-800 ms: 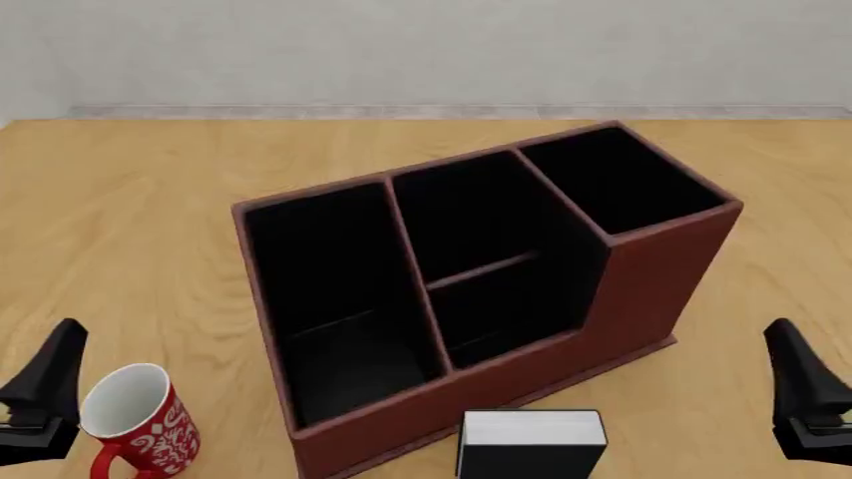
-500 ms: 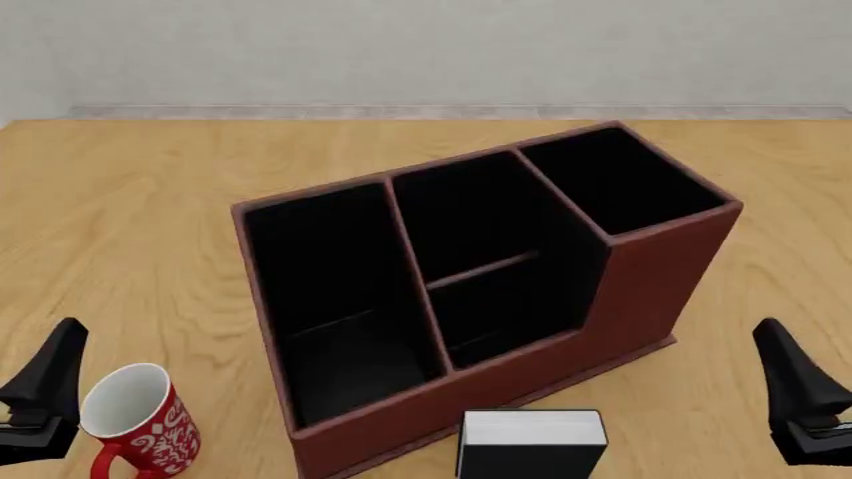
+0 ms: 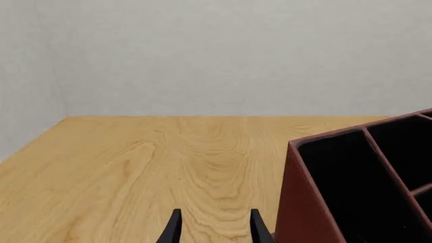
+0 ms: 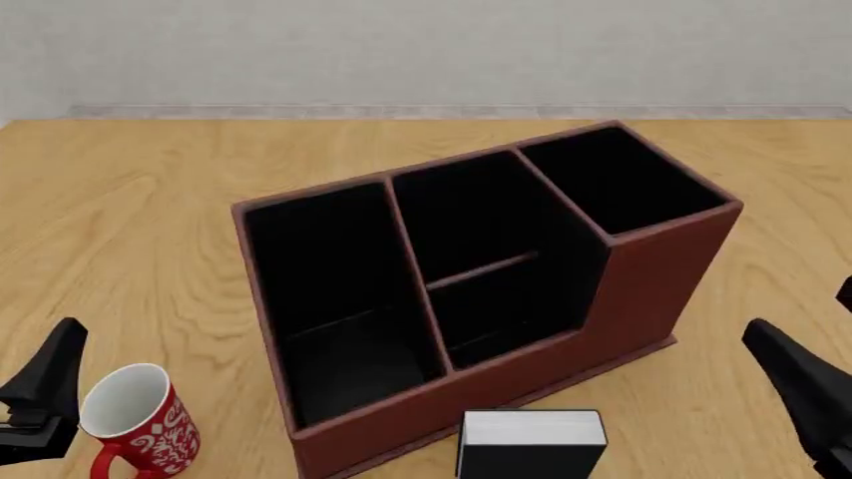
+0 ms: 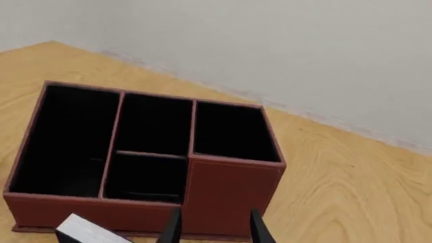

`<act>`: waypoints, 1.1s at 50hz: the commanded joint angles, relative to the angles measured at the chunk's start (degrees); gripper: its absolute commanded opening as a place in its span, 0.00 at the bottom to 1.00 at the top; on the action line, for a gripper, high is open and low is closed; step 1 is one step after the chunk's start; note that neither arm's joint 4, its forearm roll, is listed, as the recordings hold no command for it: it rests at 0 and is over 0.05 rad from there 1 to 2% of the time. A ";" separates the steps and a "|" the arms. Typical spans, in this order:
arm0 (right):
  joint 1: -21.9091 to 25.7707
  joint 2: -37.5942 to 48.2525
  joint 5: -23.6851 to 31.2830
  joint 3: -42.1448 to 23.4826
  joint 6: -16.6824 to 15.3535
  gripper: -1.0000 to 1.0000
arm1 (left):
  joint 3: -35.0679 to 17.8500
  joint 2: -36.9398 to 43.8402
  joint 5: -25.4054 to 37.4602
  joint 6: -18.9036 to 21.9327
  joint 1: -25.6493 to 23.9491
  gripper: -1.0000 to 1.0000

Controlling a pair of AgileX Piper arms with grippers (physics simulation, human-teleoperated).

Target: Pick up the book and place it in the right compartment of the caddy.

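The black book (image 4: 532, 451) with its white page edge up stands at the near table edge, just in front of the caddy's low front wall; its corner shows in the right wrist view (image 5: 86, 232). The reddish-brown caddy (image 4: 661, 274) has a black interior. Its right compartment (image 4: 621, 178) is empty, as the right wrist view (image 5: 233, 131) also shows. My left gripper (image 4: 59, 347) is open and empty at the near left, left of the caddy (image 3: 303, 212). My right gripper (image 4: 775, 351) is open and empty at the near right, right of the book.
A red mug (image 4: 134, 415) with white lettering stands at the near left, between my left gripper and the caddy. A pale wall runs along the table's far edge. Bare wooden table (image 3: 169, 162) lies left of the caddy.
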 commanded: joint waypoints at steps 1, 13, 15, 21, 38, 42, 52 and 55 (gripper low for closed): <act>7.44 3.19 10.16 -10.30 -3.80 1.00 | -0.01 0.00 0.01 0.01 0.00 1.00; 13.06 9.29 15.52 -16.85 -5.50 1.00 | -0.01 0.01 0.01 0.04 -0.02 1.00; 14.26 10.78 16.18 -17.71 -6.82 1.00 | -0.01 -0.01 0.01 -0.01 -0.01 1.00; 18.55 14.97 17.37 -20.47 -8.27 1.00 | -0.01 0.00 0.01 0.00 0.00 1.00; 24.71 22.14 20.67 -24.32 -9.60 1.00 | -0.20 0.51 0.19 0.08 1.34 1.00; 25.16 22.97 20.98 -24.76 -9.71 1.00 | -0.33 0.07 0.30 -0.04 0.93 1.00; 25.16 22.97 20.98 -24.76 -9.71 1.00 | -0.33 0.07 0.30 -0.04 0.93 1.00; 25.16 22.97 20.98 -24.76 -9.71 1.00 | -0.33 0.07 0.30 -0.04 0.93 1.00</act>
